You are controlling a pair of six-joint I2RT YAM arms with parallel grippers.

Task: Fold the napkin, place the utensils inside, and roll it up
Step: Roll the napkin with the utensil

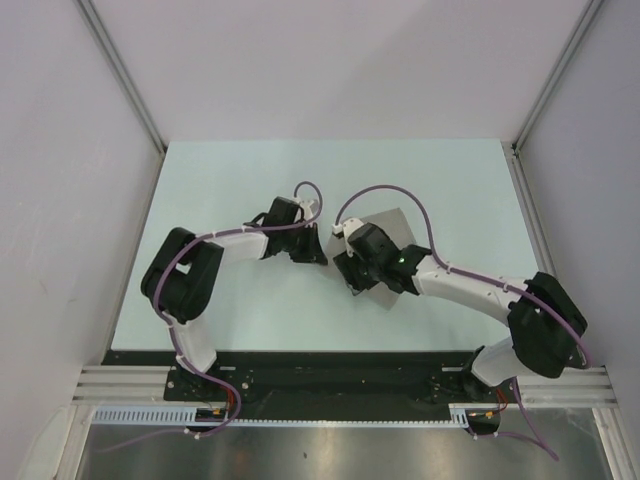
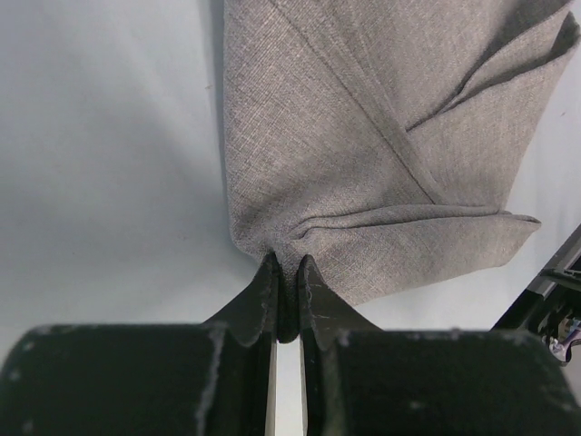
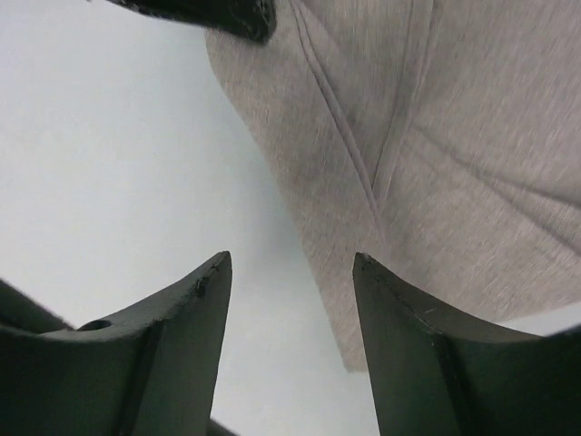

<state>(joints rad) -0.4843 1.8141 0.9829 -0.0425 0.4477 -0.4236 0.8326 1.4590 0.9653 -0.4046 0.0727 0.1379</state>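
The napkin (image 1: 396,224) is a plain grey cloth lying at the middle of the table, partly folded over itself and mostly covered by my right arm. My left gripper (image 1: 322,254) is shut on the napkin's near corner; in the left wrist view the gripper (image 2: 286,265) pinches bunched cloth, and the napkin (image 2: 363,136) spreads away from it with folded layers. My right gripper (image 1: 348,276) is open and empty over the napkin's edge; in the right wrist view this gripper (image 3: 290,263) hovers with bare table under its left finger and the napkin (image 3: 436,163) under its right. The spoon is out of view.
The pale table (image 1: 240,190) is walled in at the left, right and back. Both grippers are close together at the napkin's left edge. Part of the right arm (image 2: 549,295) shows at the left wrist view's right edge, and the left gripper's fingertips (image 3: 231,13) show at the top of the right wrist view.
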